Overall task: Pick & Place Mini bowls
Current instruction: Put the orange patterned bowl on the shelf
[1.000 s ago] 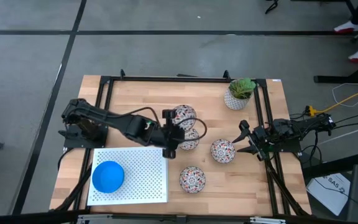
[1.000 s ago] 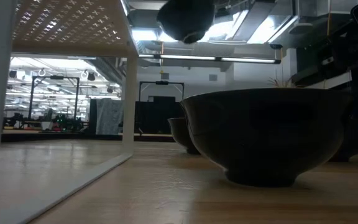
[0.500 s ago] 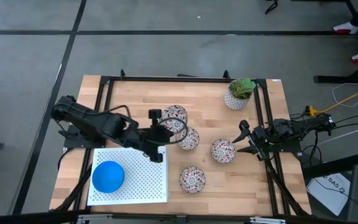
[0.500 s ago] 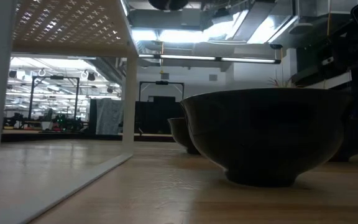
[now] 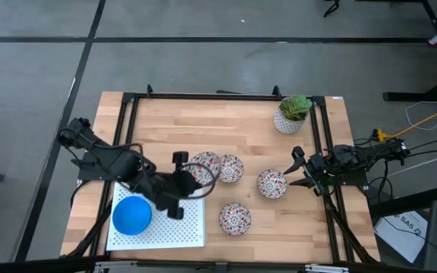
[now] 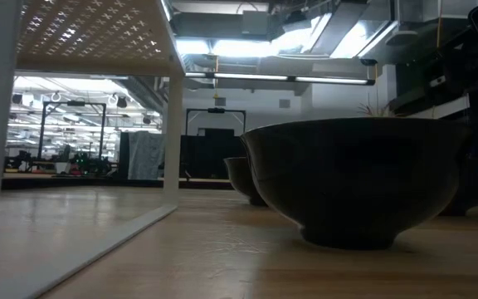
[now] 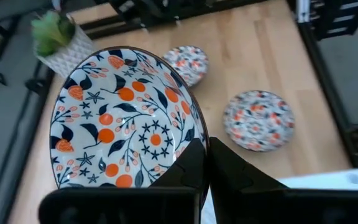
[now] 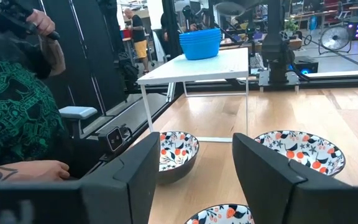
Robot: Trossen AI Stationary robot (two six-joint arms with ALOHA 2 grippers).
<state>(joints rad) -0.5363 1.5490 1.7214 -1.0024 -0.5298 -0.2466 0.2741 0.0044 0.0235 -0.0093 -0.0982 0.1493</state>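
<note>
Jaws first: my left jaws (image 7: 204, 163) are pinched shut on the rim of a floral bowl (image 5: 202, 168), holding it tilted in the air at the edge of the white rack (image 5: 188, 227); my right jaws (image 5: 297, 171) stand open and empty at the right side of the tabletop (image 5: 173, 121), just beside another floral bowl (image 5: 271, 183); largest to smallest, the tabletop carries the perforated white rack at its front left; blue bowls (image 5: 132, 214) sit stacked on the rack; three floral bowls rest on the wood, one (image 5: 230, 167) just beside my held bowl, one near my right jaws, one (image 5: 234, 218) toward the front; a potted plant (image 5: 290, 114) stands at the back right.
</note>
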